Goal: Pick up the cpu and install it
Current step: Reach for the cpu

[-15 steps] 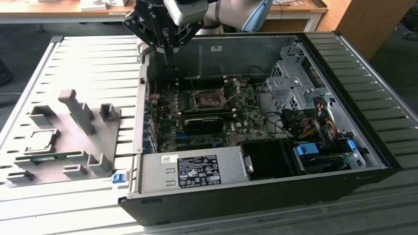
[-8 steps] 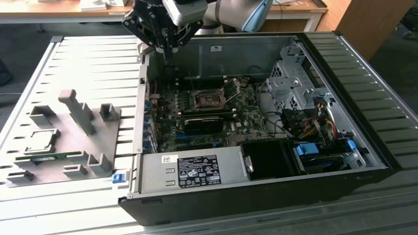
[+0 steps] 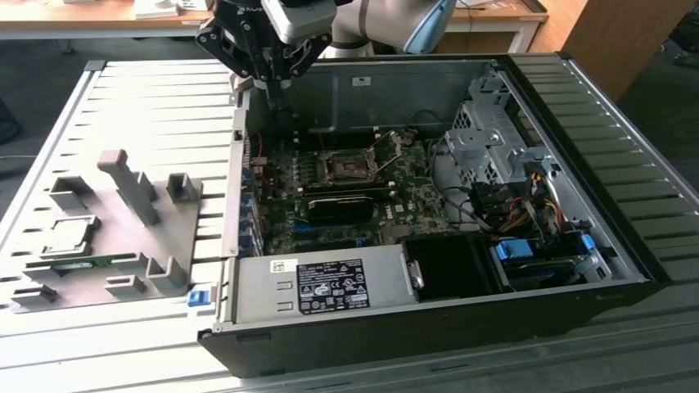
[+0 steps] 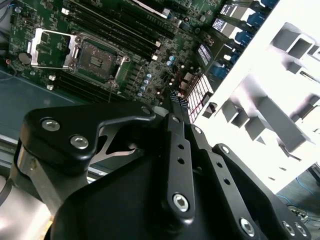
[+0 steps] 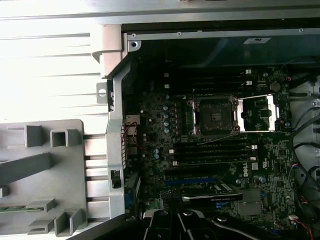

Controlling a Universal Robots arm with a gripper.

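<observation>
The slatted table (image 3: 142, 106) carries an open computer case (image 3: 611, 205) lying on its side, its whole upper face uncovered. On the exterior view's left, a grey fixture plate (image 3: 126, 246) lies just beside the case's side wall (image 3: 232, 196). Upright blocks (image 3: 129, 184) stand on the plate.

Inside the case, the motherboard (image 3: 410, 201) lies flat on the floor. The power supply (image 3: 322, 286) runs along the near edge, and a drive cage (image 3: 486, 139) with loose cables (image 3: 525, 209) crowds the exterior view's right.

The gripper (image 3: 272, 82) hangs above the case's far corner, over the side wall's top edge and touching nothing. In the second wrist view its fingers (image 4: 176, 145) are drawn together at the tips, with nothing between them.

The CPU socket (image 5: 214, 116) is open, its load plate (image 5: 257, 112) swung aside. Free space lies above it, and memory slots (image 5: 210, 152) run alongside.

The cpu (image 3: 68, 236) lies flat on the fixture plate, well apart from the gripper. A green memory stick (image 3: 74, 264) lies just beside it.
</observation>
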